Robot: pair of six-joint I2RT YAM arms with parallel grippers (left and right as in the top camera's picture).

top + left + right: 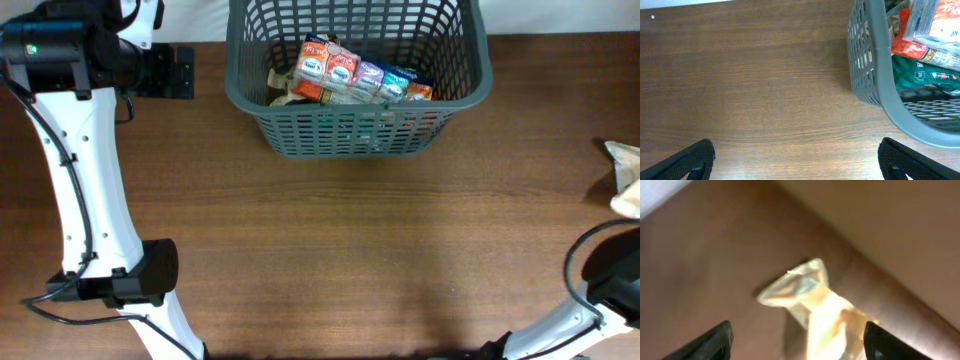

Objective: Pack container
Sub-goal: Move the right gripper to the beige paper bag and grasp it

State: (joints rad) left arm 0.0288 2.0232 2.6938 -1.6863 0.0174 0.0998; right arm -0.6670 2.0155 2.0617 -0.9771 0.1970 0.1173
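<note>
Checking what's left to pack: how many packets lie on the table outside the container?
1: a pale packet at the right edge of the table, far right of the container. More could lie beyond the overhead frame.

No word, brand or number can be read anywhere. The packets [355, 80] in the container [340, 132] carry coloured labels. The green packet [920, 80], ahead and right of the left gripper [796, 155], bears small white marks, perhaps a logo and a line of lettering, all too small to make out. The pale packet [810, 300] just ahead of the right gripper [797, 337] is too blurred to show any print.
</note>
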